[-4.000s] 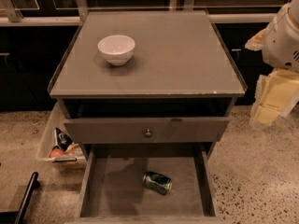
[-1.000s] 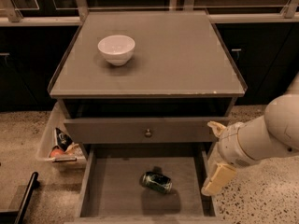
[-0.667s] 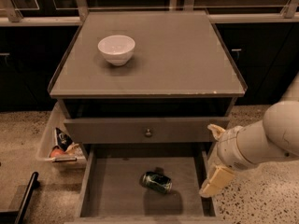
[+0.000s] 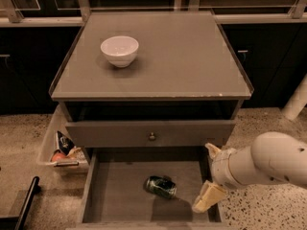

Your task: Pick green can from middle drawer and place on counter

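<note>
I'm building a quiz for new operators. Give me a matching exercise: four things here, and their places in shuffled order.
1. small dark green metal can
2. round white bowl
3. end effector
4. clear bin of snack packets

A. on the grey-brown counter
B. left of the knobbed drawer front
C. lying in the open middle drawer
D. open, at the drawer's right side

Pairs: 1-C, 2-A, 3-D, 4-B

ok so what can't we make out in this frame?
Camera view:
- end effector, open at the right side of the middle drawer: its arm runs off the right edge.
- middle drawer: front cut off by the bottom edge; right wall partly behind the end effector.
- green can: print too small to read.
- upper drawer: inside hidden under the counter.
</note>
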